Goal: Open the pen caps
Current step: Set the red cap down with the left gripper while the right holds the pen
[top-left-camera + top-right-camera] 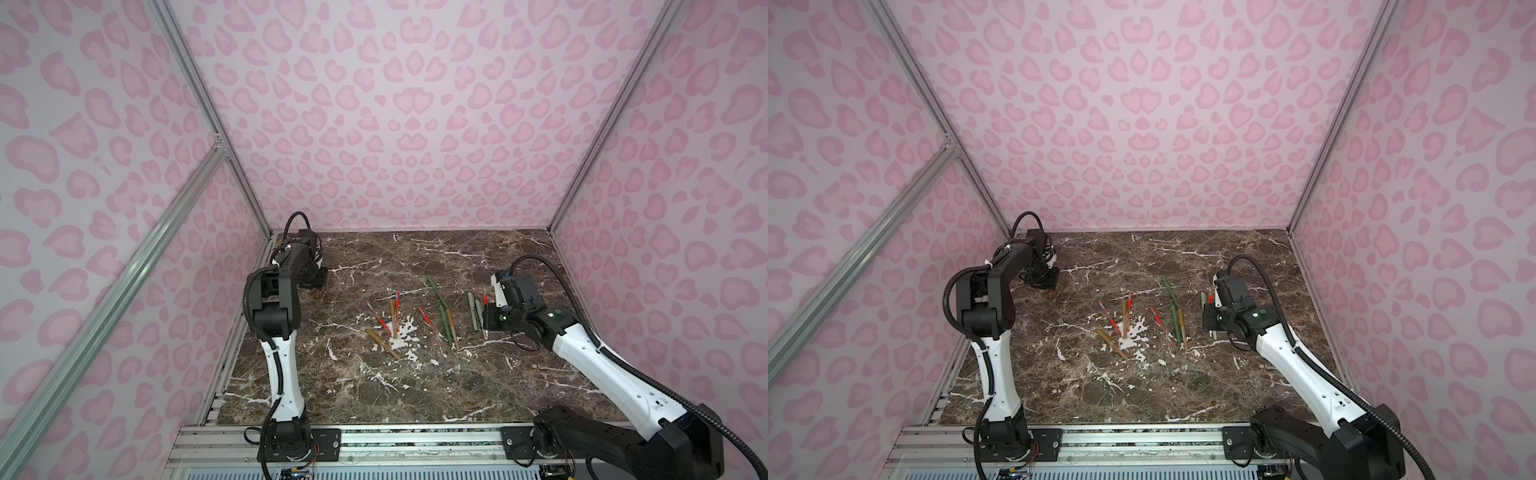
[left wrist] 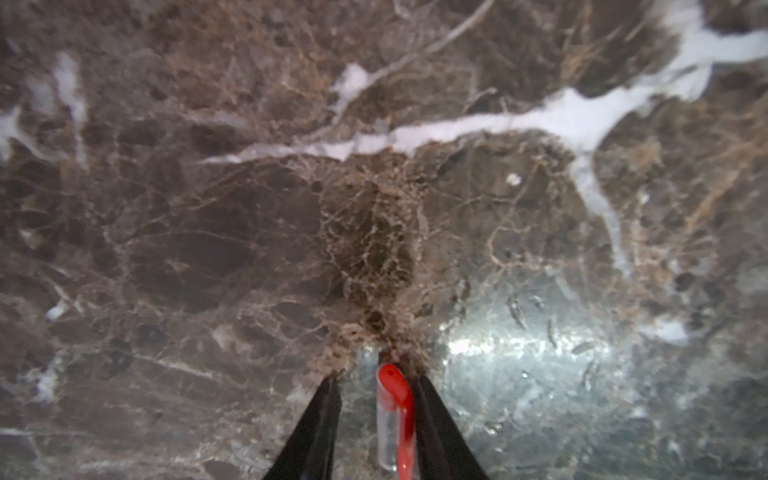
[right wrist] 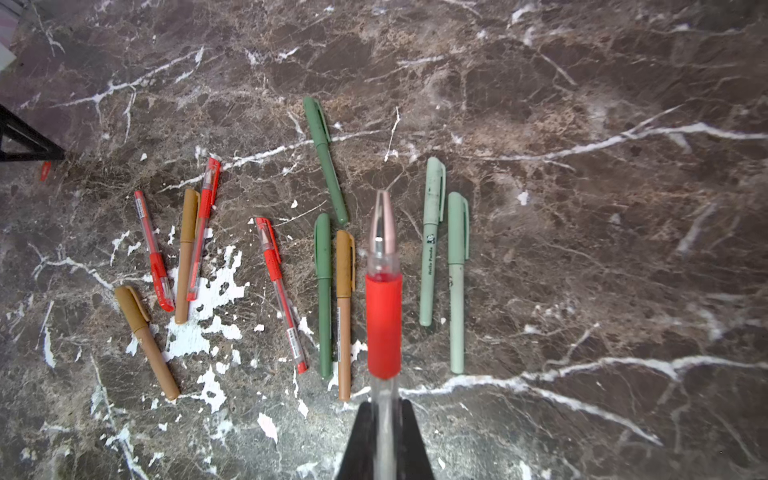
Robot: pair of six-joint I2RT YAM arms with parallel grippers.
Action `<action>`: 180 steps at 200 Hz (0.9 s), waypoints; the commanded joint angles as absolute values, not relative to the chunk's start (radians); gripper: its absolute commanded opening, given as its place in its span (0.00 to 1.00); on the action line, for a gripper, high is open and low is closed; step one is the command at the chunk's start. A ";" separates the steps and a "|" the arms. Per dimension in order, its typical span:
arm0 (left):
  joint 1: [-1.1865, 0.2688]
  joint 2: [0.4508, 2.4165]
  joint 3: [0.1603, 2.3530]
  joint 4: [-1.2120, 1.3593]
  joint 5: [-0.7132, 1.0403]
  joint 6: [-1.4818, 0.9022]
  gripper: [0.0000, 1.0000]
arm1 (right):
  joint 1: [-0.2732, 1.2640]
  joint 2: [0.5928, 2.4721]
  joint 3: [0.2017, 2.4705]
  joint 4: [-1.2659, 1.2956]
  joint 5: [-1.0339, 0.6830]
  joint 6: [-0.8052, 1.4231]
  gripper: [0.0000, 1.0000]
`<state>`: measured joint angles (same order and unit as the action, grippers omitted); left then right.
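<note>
Left fingers [image 2: 320, 415], parted around the red-and-clear plastic pen cap [image 2: 395, 390], may let it roll across the brown marble tabletop [image 2: 208, 208]; right fingers [image 3: 359, 449] clamp the uncapped red-gripped pen [image 3: 384, 324].

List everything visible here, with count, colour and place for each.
red pens: three, red and clear, left part of mid-table row
tan pens: three, tan, among the red and green ones
dark green pens: two, dark green, mid-row
pale green pens: two, pale green, row's right end
uncapped pen: one, red grip, held by right gripper
cap: one, red and clear, inside open left gripper
table: one, brown marble
walls: three, pink spotted, around the table
arms: two, black and white, near edge, left and right
</note>
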<state>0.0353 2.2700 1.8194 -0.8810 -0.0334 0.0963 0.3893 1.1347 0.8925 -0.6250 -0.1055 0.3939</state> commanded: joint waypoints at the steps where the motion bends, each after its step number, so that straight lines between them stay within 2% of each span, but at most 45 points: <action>1: 0.031 2.247 1.821 -0.919 0.004 0.086 0.40 | 0.370 1.132 0.904 -0.621 -0.100 0.363 0.00; 14: 0.021 2.208 1.806 -0.918 0.007 0.086 0.44 | 0.343 1.145 0.926 -0.641 -0.112 0.350 0.00; 28: 0.013 2.147 1.777 -0.908 0.027 0.079 0.52 | 0.315 1.163 0.952 -0.659 -0.120 0.320 0.00; 60: -0.011 1.985 1.700 -0.880 0.077 0.054 0.64 | 0.220 1.230 0.994 -0.666 -0.121 0.259 0.00; 91: -0.033 1.776 1.546 -0.804 0.136 0.035 0.74 | 0.138 1.331 1.059 -0.680 -0.117 0.197 0.00; 115: -0.036 1.609 1.411 -0.735 0.180 0.018 0.86 | 0.076 1.443 1.133 -0.725 -0.101 0.152 0.00; 148: -0.036 1.373 1.188 -0.626 0.241 0.020 0.94 | 0.036 1.568 1.186 -0.696 -0.064 0.126 0.00; 160: -0.036 1.289 1.109 -0.578 0.253 0.021 1.00 | 0.014 1.610 1.194 -0.662 -0.066 0.126 0.00; 180: -0.034 1.165 1.023 -0.532 0.266 0.042 0.98 | -0.027 1.703 1.257 -0.673 -0.067 0.107 0.00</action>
<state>-0.0349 1.2724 1.0931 -0.6514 0.2195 0.0250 0.0090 1.6249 1.2068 -0.6846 -0.0868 0.1390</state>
